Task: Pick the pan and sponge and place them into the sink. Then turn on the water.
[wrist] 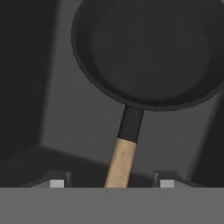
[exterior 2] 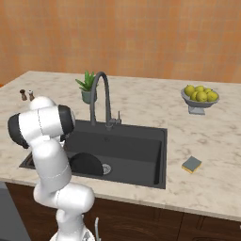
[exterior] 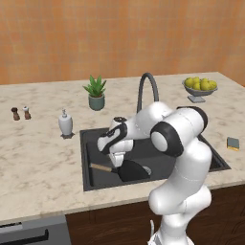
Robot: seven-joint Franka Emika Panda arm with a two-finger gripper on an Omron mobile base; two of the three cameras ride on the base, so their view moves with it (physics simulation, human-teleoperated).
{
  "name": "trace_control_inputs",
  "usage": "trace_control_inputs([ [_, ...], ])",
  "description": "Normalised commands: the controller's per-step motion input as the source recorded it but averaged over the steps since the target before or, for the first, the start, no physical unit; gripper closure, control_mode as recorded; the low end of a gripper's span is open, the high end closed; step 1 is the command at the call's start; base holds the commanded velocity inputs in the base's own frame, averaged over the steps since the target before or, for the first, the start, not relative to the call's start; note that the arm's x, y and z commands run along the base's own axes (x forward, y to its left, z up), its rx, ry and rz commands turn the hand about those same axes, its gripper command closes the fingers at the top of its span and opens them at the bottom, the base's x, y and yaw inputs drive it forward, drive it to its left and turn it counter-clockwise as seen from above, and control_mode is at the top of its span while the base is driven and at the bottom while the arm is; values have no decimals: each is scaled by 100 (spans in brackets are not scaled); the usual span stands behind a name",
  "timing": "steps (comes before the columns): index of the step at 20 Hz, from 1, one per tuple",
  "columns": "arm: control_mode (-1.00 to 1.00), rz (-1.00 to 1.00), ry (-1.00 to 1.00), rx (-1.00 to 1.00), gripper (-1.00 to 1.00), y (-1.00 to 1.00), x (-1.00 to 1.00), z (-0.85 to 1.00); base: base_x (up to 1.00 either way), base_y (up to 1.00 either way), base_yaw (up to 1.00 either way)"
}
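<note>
My pincer [wrist: 109,183] stands released over the pan's wooden handle, down in the sink.

Its two dark tips sit apart at either side of the handle, not touching it, and the lower end of that handle is cut off from my hand view. The pan [wrist: 151,52] is round, matte black, with a short black neck that joins the pale wood; it lies on the floor of the dark grey sink [exterior 2: 141,148], near the front left corner, beside the round metal drain [exterior 2: 106,168]. My own arm hides part of the pan from the base. The sponge [exterior 2: 191,164], small, flat, yellow under a grey-green face, lies on the marbled worktop [exterior 2: 212,141] right of the sink, near the front edge. The arched faucet [exterior 2: 100,96] is dark and thin.
</note>
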Motion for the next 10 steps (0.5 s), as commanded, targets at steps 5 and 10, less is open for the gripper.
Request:
trace_control_inputs([
  [5, -100, -3, -12, 0, -100, 1, -28, 55, 0, 0, 0],
  [10, -100, -3, -7, 0, -100, 12, -52, 73, 0, 0, 0],
])
